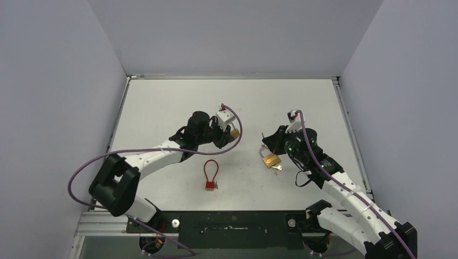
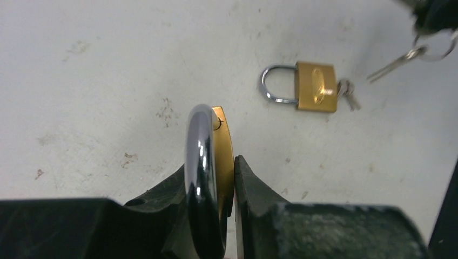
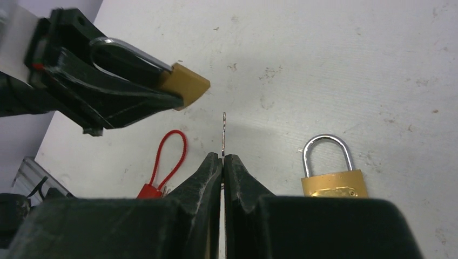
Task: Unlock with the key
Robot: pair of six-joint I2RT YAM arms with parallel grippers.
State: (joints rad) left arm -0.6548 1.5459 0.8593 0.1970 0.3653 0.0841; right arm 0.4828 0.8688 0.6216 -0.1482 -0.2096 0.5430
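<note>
Left wrist view: the held padlock [image 2: 202,162] stands edge-on at the lower middle of the frame, its chrome shackle on the left and its brass body on the right. The left pincer [image 2: 213,168] is clamped on it, one black finger pressed to each side. To the upper right a second padlock [image 2: 316,86] lies flat on the white desk [image 2: 108,81], shackle pointing left, with a small bunch of spare keys [image 2: 346,91] touching its right end.

Right wrist view: the key [image 3: 223,132] shows as a thin edge-on blade rising from the tips of the right pincer [image 3: 223,157], whose fingers are pressed together on it. The blade's tip stops below and right of the held padlock's brass corner, with a clear gap between them. A red cable lock [image 3: 167,162] lies on the desk at lower left, and the second padlock sits at lower right.

Top external view: the held padlock is near the frame's centre, the right pincer just to its right, the second padlock directly below that pincer, and the red cable lock lower, between the two arms.
</note>
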